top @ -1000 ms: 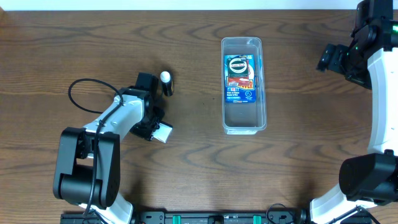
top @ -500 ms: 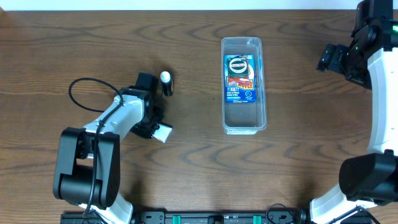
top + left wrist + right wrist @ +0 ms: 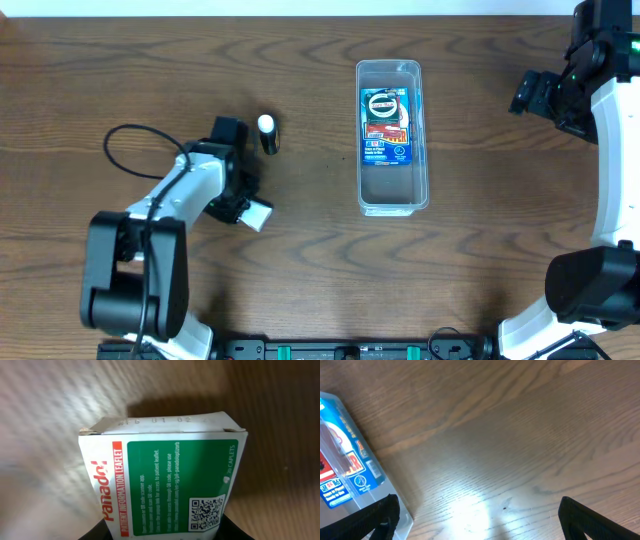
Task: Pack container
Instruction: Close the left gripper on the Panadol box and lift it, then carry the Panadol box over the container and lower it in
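**Container** (image 3: pixel 392 135): a clear plastic bin, long and narrow with rounded corners. It is sitting upright on the desk (image 3: pixel 480 270) right of the middle. One short end is lying close to the far edge and the long sides are running toward the near edge.

**Blister pack** (image 3: pixel 385 125): a blue and red carded pack. It is lying flat inside the container, taking up the part nearer the far edge.

**Small tube** (image 3: pixel 267 133): a black body with a white cap. It is lying on the bare wood left of the middle, well apart from the container.

**Panadol box** (image 3: pixel 165 485): a white carton with a green panel, a red strip and a QR code. It is sitting left of the middle, on the near-edge side of the small tube and apart from it. It is throwing a shadow on the wood, but I cannot tell whether it is touching the desk.

**Left arm** (image 3: pixel 190 185): it is reaching in from the near left corner, with a black cable (image 3: pixel 125 145) looping beside it. The left jaws are clamping the Panadol box by one end.

**Right arm** (image 3: pixel 605 150): it is standing along the right edge, with its head hanging near the far right corner. The right jaws are standing wide apart and gripping nothing. They are facing bare wood beside the container's right wall.
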